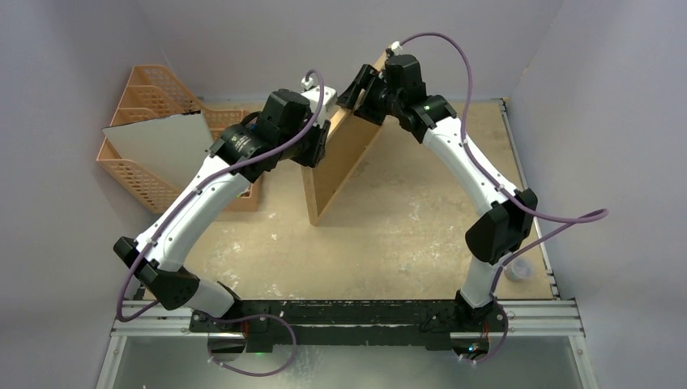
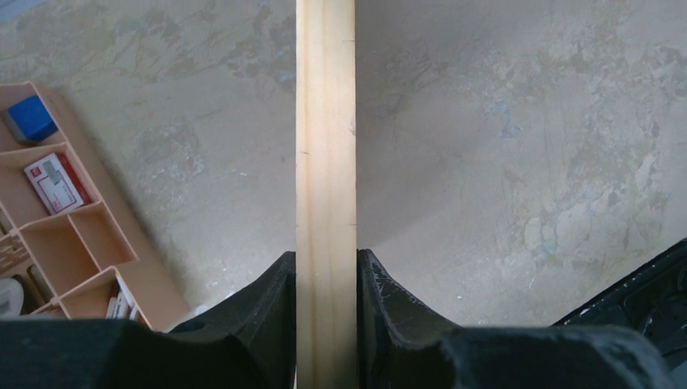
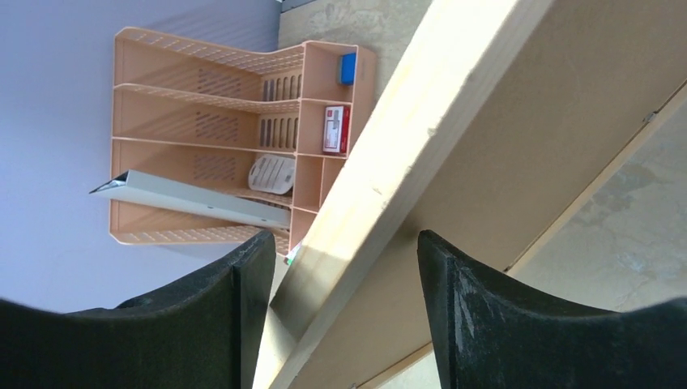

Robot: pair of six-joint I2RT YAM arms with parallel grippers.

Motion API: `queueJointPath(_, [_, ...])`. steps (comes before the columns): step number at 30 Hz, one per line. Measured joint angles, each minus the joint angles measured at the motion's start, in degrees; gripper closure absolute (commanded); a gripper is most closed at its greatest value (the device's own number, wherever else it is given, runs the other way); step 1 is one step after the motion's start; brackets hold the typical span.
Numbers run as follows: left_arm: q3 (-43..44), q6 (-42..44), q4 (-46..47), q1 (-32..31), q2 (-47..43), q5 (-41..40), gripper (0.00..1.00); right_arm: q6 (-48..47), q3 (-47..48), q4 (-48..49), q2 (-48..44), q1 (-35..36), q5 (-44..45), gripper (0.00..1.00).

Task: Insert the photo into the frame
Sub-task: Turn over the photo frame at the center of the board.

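Black base rail [image 1: 348, 312] ran along the near edge at 6 o'clock, with both arms rising from it. Mottled tan table [image 1: 389, 235] beyond. Small pale round item [image 1: 518, 270] at 4 o'clock by the right arm's base; could not tell what it was.

The frame [image 1: 310, 198] stood on edge around table centre toward 12 o'clock. It was tilted, one lower corner on the table, its brown hardboard backing [image 1: 344, 158] facing 4 o'clock.

Left gripper [image 1: 314, 146] was on the frame's 9 o'clock side. In the wrist view its fingers [image 2: 279, 300] were pressed flat against both faces of the light-wood edge, clamped.

Right gripper [image 1: 362, 91] was at the frame's top corner, 12 o'clock. Its fingers [image 3: 454, 308] were spread apart and straddled the wood edge, which crossed between them at a slant, with a gap showing beside one fingertip.

Orange mesh organizer [image 1: 154, 97] stood at 10 o'clock against the far wall. A pale grey sheet [image 1: 166, 146] leaned on it. Its small compartments held a blue block [image 2: 31, 117] and a red-and-white box [image 2: 57, 182].
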Motion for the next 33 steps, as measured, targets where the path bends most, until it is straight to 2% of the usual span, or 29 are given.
queueJointPath(3, [-1.4, 0.7, 2.2, 0.2, -0.5, 2.3, 0.53, -0.4, -0.9, 0.0, -0.9, -0.5, 0.1, 0.36])
queueJointPath(5, [-3.2, 1.0, 4.1, 0.3, -1.0, 6.6, 0.41, -0.6, -2.7, 0.1, -2.3, -1.4, -0.3, 0.37])
queueJointPath(11, [-10.3, 1.2, 11.7, 0.0, -2.9, 21.6, 0.27, -1.6, -5.8, 0.1, -5.9, -5.7, -1.0, 0.39])
queueJointPath(20, [-11.6, -2.1, 21.7, 0.0, -4.7, 35.8, 0.24, -3.6, -13.0, 1.4, -10.8, -10.2, -4.5, 0.47])
queueJointPath(24, [-11.7, -4.1, 27.1, -0.1, -5.1, 38.9, 0.23, -4.8, -17.7, 2.9, -12.7, -12.5, -7.4, 0.52])
queueJointPath(28, [-11.8, -5.4, 28.7, -0.1, -5.2, 36.7, 0.24, -6.0, -21.4, 4.2, -14.7, -14.8, -9.7, 0.54])
queueJointPath(33, [-14.2, -8.0, 29.8, -0.1, -6.9, 25.9, 0.23, -8.1, -26.4, 5.9, -17.3, -18.3, -11.6, 0.54])
